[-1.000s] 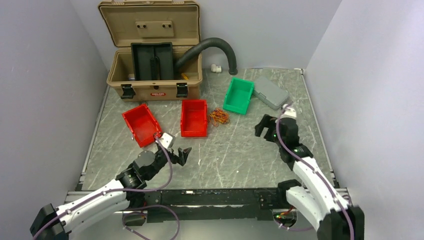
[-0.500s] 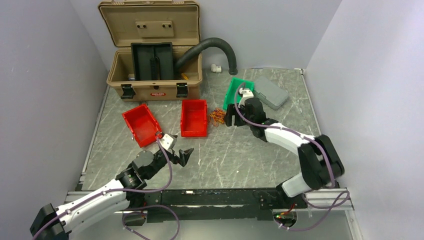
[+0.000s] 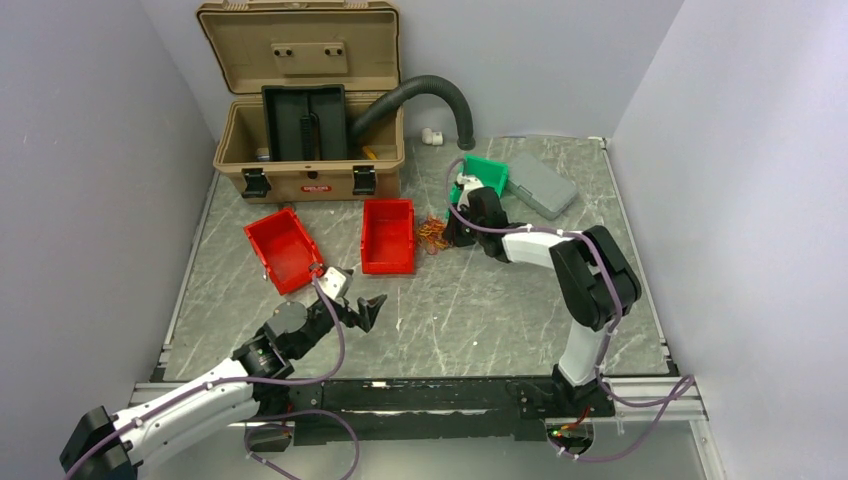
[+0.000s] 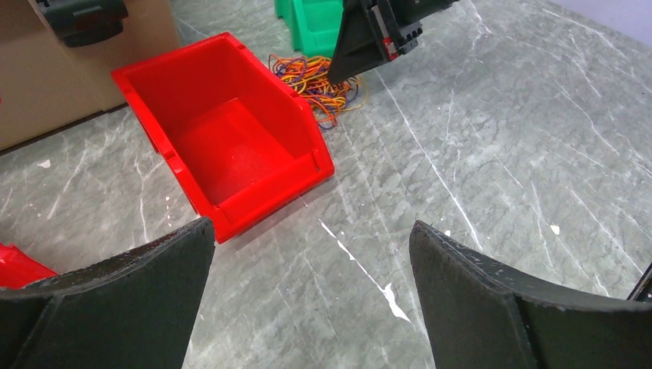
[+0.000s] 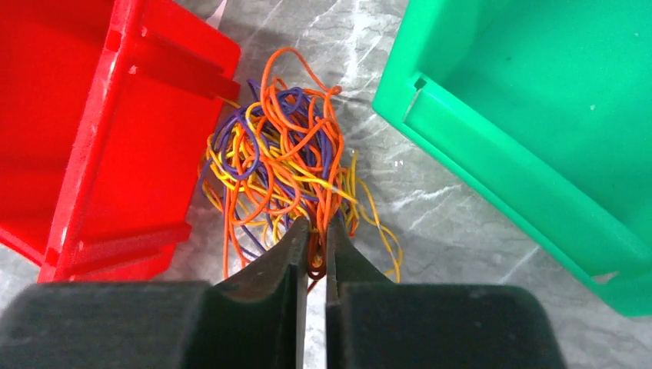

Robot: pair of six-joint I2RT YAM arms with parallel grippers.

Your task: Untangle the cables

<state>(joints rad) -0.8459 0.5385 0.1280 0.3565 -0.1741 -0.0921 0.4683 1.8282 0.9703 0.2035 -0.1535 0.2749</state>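
Pinching near-edge strands of the cables [image 5: 277, 161], the right gripper [image 5: 311, 231] is almost shut on what looks light, limp and snag-prone; the left gripper [image 4: 307, 231] gapes empty

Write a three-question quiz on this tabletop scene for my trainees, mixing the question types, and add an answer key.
1. Multiple choice: the cables lie between which two things? A) a red bin and a green bin; B) two red bins; C) two green bins.
2. True or false: the left gripper holds a strand of cable.
3. Fill in: the strands pinched in the right gripper are ____ in colour.

Key: 1 A; 2 false, its jaws stand wide open over bare table; 3 orange.
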